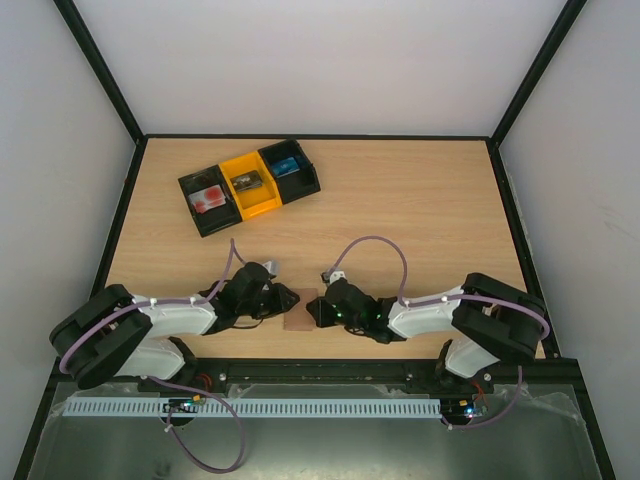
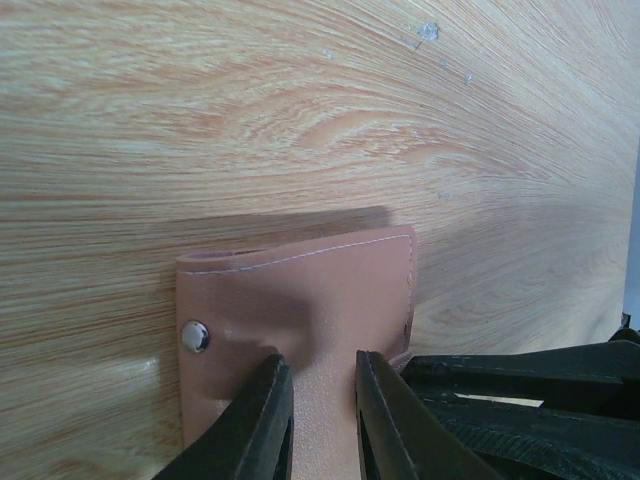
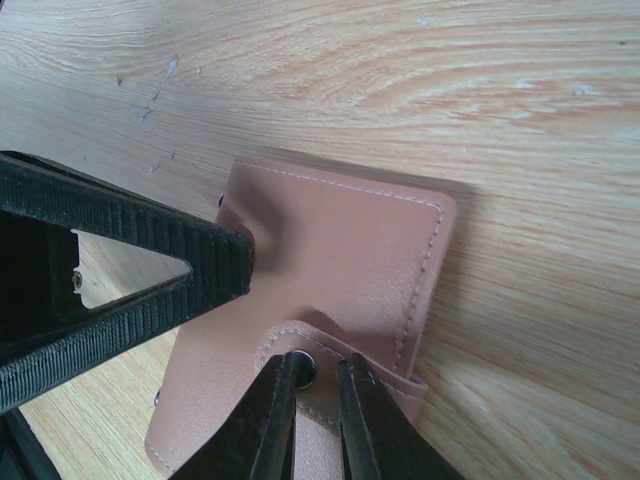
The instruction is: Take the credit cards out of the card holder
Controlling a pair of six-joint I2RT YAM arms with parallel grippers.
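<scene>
The right end effector (image 3: pixel 318 365) was closing on the snap tab (image 3: pixel 385 372) of the card holder (image 3: pixel 350 250). The left end effector (image 2: pixel 322 365) was part open over the holder. The holder lay folded on the worktop (image 2: pixel 300 100), well apart from the row of bins (image 1: pixel 250 185), on their near side. No cards showed. Pulling the tab might drag the whole holder along — the left end effector had no grip on it yet — or the tab might slip free.

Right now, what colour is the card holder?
The card holder is plain pinkish brown; it shows clearest in the right wrist view.
</scene>
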